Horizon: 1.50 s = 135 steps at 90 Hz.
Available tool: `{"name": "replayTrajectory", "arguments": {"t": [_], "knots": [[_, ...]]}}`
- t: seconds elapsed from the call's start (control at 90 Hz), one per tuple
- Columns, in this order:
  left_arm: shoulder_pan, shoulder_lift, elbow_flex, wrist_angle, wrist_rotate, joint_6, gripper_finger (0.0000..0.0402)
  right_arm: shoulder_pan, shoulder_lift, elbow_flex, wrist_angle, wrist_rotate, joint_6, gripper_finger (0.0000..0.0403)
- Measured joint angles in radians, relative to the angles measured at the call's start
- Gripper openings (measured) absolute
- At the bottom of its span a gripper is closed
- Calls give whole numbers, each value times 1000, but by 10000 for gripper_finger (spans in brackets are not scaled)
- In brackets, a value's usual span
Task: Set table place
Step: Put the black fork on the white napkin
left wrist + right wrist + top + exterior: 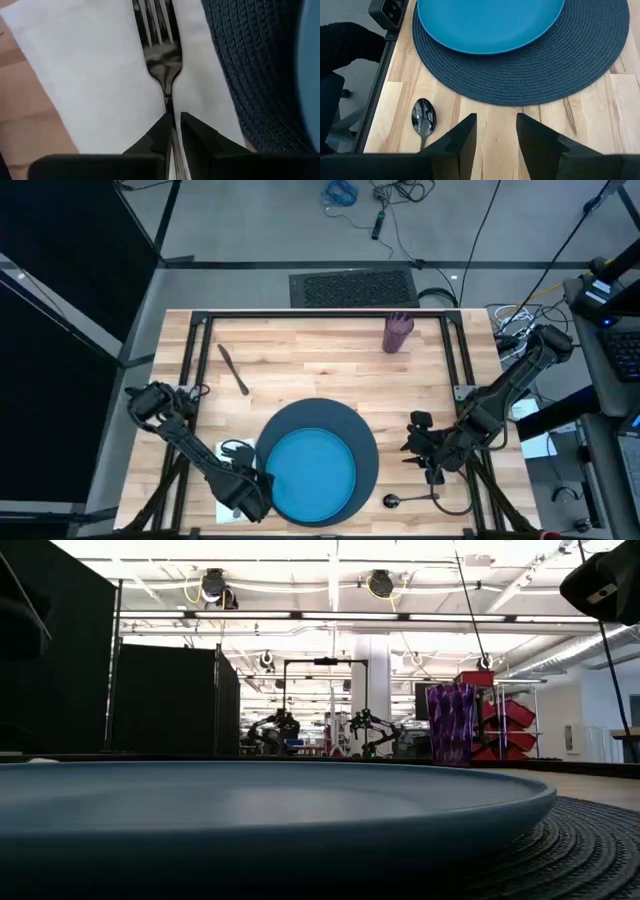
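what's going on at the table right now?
The robot is setting a place. The left gripper is closed on the handle of a dark metal fork lying on a white cloth napkin, just left of the dark blue woven round charger that carries a bright blue plate. The right gripper hangs open over bare wood to the charger's right, beside a dark spoon. A dark knife and a purple cup sit farther back.

My table (300, 350) is pale planked wood, the charger (560, 70) coarse woven cord, the plate (490, 20) smooth and matt, the napkin (90, 75) soft white cloth, and the fork (162, 55) and spoon (424, 116) glossy dark metal.
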Motion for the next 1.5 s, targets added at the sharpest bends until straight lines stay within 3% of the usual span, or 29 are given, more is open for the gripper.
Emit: {"name": "replayTrajectory", "arguments": {"t": [0.756, 1.367, 1.5], "knots": [[0, -1, -52, 85, 9, 47, 20, 1, 0, 0, 0, 0, -1, 125], [1, 2, 35, -54, -19, 19, 1, 1, 0, 0, 0, 0, -3, 125], [0, 2, 35, -68, 26, -41, 0, 1, 0, 0, 0, 0, -3, 125]]}}
